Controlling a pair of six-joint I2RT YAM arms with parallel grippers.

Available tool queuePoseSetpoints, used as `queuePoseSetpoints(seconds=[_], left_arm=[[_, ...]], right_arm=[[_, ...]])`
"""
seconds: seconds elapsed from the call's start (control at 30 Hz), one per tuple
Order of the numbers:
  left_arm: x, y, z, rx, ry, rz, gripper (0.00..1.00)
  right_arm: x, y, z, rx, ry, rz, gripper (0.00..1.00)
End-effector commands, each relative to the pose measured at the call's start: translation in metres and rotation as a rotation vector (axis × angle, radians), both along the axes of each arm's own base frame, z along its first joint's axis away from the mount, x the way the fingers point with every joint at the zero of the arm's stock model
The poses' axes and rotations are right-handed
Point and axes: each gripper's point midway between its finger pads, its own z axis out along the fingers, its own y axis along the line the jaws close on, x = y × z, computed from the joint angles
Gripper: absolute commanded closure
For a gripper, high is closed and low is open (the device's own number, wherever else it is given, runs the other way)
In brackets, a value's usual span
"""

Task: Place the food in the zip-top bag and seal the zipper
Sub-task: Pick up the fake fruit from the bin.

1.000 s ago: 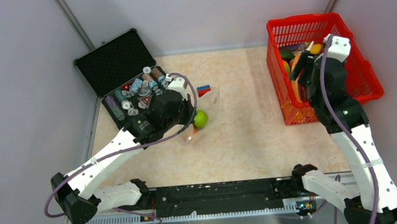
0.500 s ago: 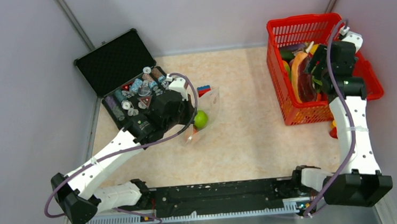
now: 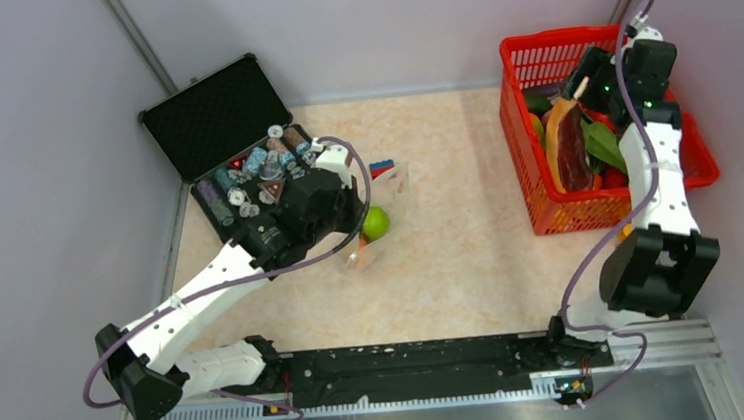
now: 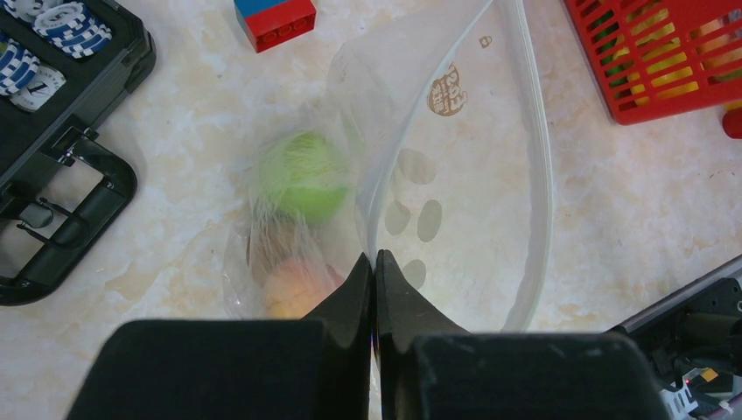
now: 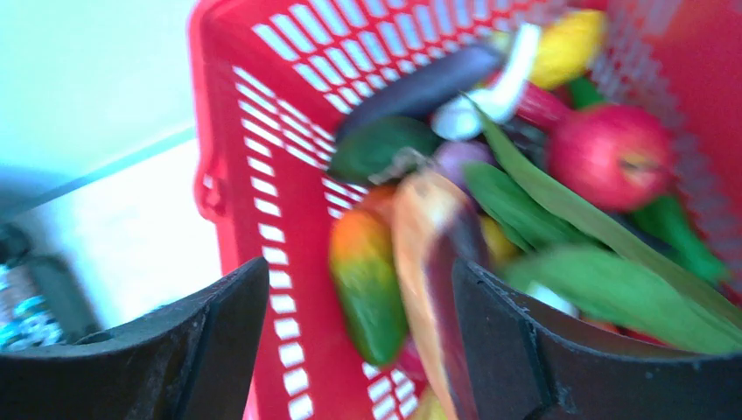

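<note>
The clear zip-top bag (image 4: 455,157) lies on the table with its mouth gaping toward the basket. Its whitish zipper (image 4: 541,175) curves along the open edge. A green round fruit (image 4: 304,175) and an orange piece (image 4: 293,289) sit inside the bag. My left gripper (image 4: 374,258) is shut on the bag's near edge; from above it is at the bag's left side (image 3: 351,220). More food (image 3: 568,144) fills the red basket (image 3: 690,160). My right gripper (image 5: 360,271) hangs open above that pile, over a green-orange fruit, holding nothing.
An open black case (image 3: 215,112) with stacks of poker chips and discs (image 3: 255,174) stands at the back left. A red-and-blue brick (image 3: 382,169) lies just beyond the bag. Grey walls enclose the table on three sides.
The right arm has moved farther back over the basket, and its jaws have widened a little. The left arm and the bag have not moved.
</note>
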Motion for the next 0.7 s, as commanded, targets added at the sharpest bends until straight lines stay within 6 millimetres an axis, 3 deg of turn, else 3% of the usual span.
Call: queuePoseSetpoints(seconds=[0.0,0.13,0.2,0.23,0.3,0.4,0.47,0.57,0.67], left_arm=[[0.014,0.001,0.015,-0.014,-0.069,0.032,1.00],[0.018,0.001,0.012,0.000,-0.055,0.041,1.00],[0.020,0.000,0.010,0.006,-0.049,0.045,1.00],[0.021,-0.001,0.009,0.006,-0.044,0.050,1.00],[0.023,-0.002,0.008,0.008,-0.038,0.056,1.00],[0.026,-0.005,0.008,0.017,-0.026,0.059,1.00],[0.027,-0.007,0.009,0.017,-0.022,0.060,1.00],[0.030,-0.008,0.009,0.018,-0.018,0.065,1.00],[0.032,-0.011,0.010,0.019,-0.014,0.067,1.00]], right_arm=[[0.050,0.040,0.020,0.136,-0.125,0.266,0.27],[0.080,0.041,-0.007,0.221,-0.091,0.259,0.36],[0.090,0.055,-0.021,0.249,-0.073,0.341,0.37],[0.092,0.072,-0.031,0.282,-0.055,0.434,0.37],[0.097,0.076,-0.057,0.272,0.050,0.418,0.38],[0.106,0.031,-0.096,0.157,0.176,0.148,0.38],[0.100,0.007,-0.112,0.117,0.221,0.033,0.38],[0.075,-0.042,-0.121,0.026,0.278,-0.191,0.36],[0.043,-0.080,-0.116,-0.028,0.267,-0.330,0.34]])
